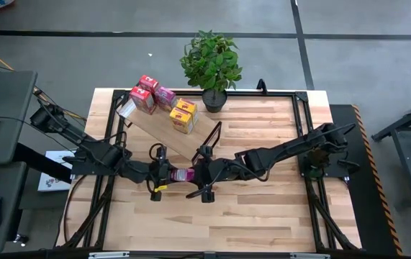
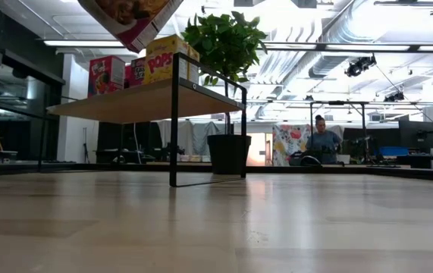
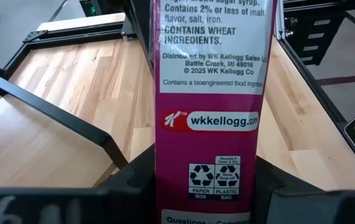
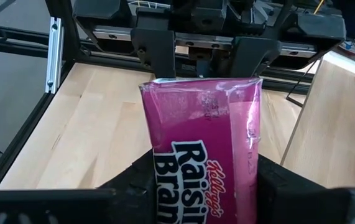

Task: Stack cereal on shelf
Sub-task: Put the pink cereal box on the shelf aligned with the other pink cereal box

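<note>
At the centre of the overhead frame, the left claw [image 1: 168,173] and right claw [image 1: 199,173] both grip one magenta Raisin Bran box [image 1: 183,174], marked "wkkellogg.com", above the bench [image 1: 263,216]. Five boxes sit on the shelf [image 1: 163,131], upper left, one reading "POPS" [image 2: 163,58].

I saw five cereal boxes [image 1: 159,103] on the shelf [image 1: 168,128], which stood toward the table's [image 1: 263,208] far side, left of the plant [image 1: 211,66]. A sixth box [image 1: 184,174] sat between both grippers, in front of the shelf.
</note>
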`<move>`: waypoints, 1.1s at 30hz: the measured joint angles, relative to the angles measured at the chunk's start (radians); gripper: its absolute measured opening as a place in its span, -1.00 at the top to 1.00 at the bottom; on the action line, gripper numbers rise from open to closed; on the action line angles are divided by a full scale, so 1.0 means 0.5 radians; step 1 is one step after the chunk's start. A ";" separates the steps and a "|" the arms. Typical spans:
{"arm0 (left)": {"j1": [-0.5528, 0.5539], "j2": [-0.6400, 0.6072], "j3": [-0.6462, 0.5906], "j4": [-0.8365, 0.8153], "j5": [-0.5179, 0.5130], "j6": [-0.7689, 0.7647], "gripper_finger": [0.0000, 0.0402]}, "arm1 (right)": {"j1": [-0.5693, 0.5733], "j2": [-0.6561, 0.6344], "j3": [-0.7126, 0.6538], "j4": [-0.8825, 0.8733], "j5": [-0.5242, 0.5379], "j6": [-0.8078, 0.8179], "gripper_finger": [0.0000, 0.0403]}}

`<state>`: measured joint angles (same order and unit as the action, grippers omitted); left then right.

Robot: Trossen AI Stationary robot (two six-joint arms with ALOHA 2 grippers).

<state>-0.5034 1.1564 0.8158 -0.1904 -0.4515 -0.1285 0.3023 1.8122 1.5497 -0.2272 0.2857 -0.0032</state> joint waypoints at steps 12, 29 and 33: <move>0.000 -0.095 0.001 -0.082 -0.015 0.006 0.34 | -0.001 -0.094 -0.001 -0.131 0.029 0.005 -0.39; -0.045 -0.976 -0.518 0.126 -1.586 0.112 0.34 | 0.012 -0.318 -0.001 -0.670 0.043 0.201 -0.50; 0.077 -1.235 -0.681 0.311 -1.326 0.158 0.34 | 0.012 -0.314 -0.001 -0.676 0.057 0.201 -0.50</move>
<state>-0.4649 0.5387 0.4753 -0.0349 -1.1145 -0.0494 0.3083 1.6550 1.5494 -0.5652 0.3141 0.0975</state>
